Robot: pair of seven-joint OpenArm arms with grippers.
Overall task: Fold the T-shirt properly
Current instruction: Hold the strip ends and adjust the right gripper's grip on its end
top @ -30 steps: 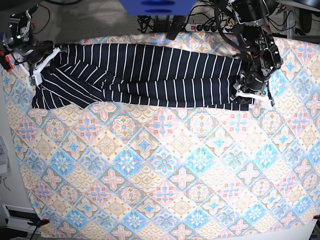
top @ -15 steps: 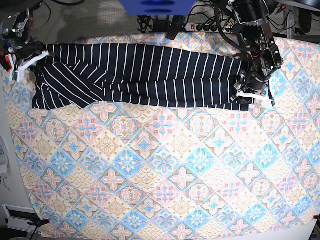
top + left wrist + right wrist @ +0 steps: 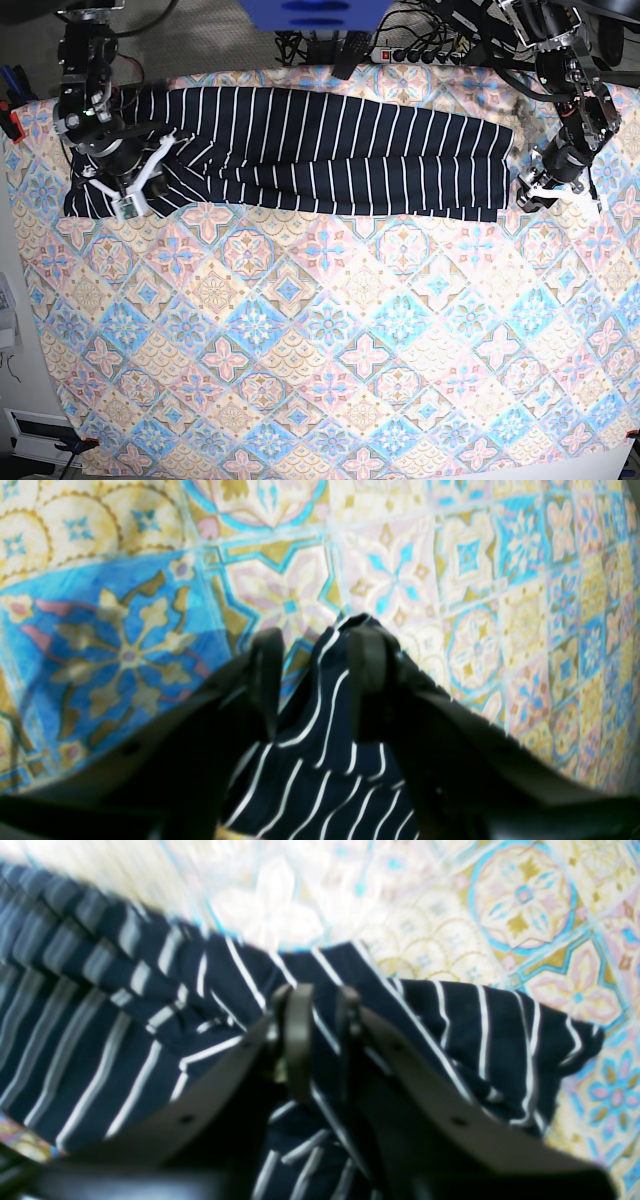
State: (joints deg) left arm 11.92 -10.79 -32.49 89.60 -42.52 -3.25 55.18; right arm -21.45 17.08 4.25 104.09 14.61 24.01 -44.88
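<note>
The T-shirt (image 3: 320,150), dark navy with thin white stripes, lies folded into a long band across the far side of the tile-patterned cloth (image 3: 320,350). My right gripper (image 3: 130,200) is over the shirt's left end. In the right wrist view, this gripper (image 3: 325,1040) is slightly open above the striped fabric (image 3: 475,1030). My left gripper (image 3: 527,198) is just off the shirt's right end. In the left wrist view, the left gripper (image 3: 315,680) is part open and empty, with a corner of the shirt (image 3: 325,780) lying below its fingers.
The patterned cloth covers the whole table, and its near half holds nothing. A power strip (image 3: 410,55) and cables lie behind the far edge. A blue object (image 3: 315,15) sits at the top centre. The table's left edge is close to my right arm.
My right gripper has moved from the shirt's far left corner down and right over the shirt's left end. My left gripper has moved right, off the shirt's right edge.
</note>
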